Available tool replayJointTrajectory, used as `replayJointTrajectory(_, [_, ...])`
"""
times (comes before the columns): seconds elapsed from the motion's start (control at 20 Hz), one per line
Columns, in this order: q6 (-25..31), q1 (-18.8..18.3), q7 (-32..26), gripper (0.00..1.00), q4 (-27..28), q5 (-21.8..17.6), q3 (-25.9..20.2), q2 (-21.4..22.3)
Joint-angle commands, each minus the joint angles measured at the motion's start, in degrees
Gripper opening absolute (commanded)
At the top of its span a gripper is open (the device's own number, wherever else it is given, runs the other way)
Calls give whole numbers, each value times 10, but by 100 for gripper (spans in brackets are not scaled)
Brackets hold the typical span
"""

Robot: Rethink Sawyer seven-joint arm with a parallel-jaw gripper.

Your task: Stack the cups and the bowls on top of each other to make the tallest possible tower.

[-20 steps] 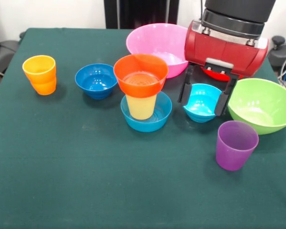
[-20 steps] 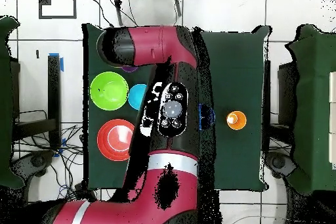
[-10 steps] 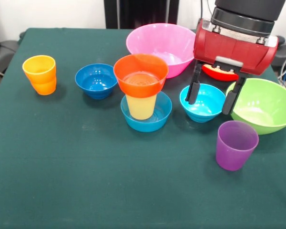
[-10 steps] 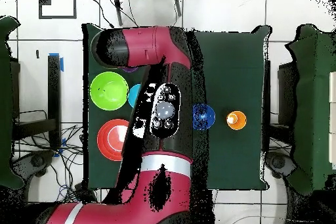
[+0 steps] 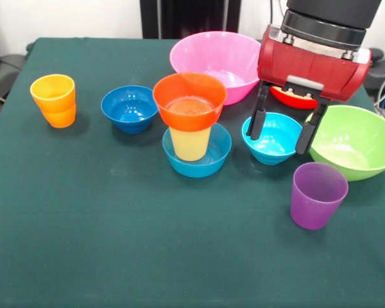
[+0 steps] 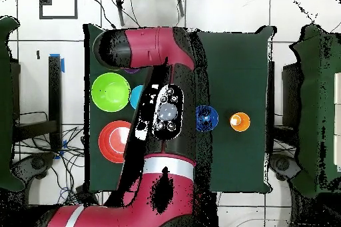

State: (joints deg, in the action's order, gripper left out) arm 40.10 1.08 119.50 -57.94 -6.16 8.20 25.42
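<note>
On the green tabletop, the hand hangs high in front of the cyan bowl, fingers spread apart and well above its rim, gripping nothing. The tower stands just left in the front view: mid-blue bowl holding the yellow cup, orange-red bowl on top. The cyan bowl looks empty.

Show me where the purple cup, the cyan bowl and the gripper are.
purple cup (image 5: 318, 194): front view, on its side wall.
cyan bowl (image 5: 277, 136): front view, inside its hollow.
gripper (image 5: 279, 135): front view, midway between the fingertips.
</note>
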Motion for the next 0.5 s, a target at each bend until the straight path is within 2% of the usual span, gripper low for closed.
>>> replayJointTrajectory(0.05, [-38,4,76,100,-61,-3,-27,-38])
replayJointTrajectory(0.5, [-31,7,71,100,-56,-4,-21,-46])
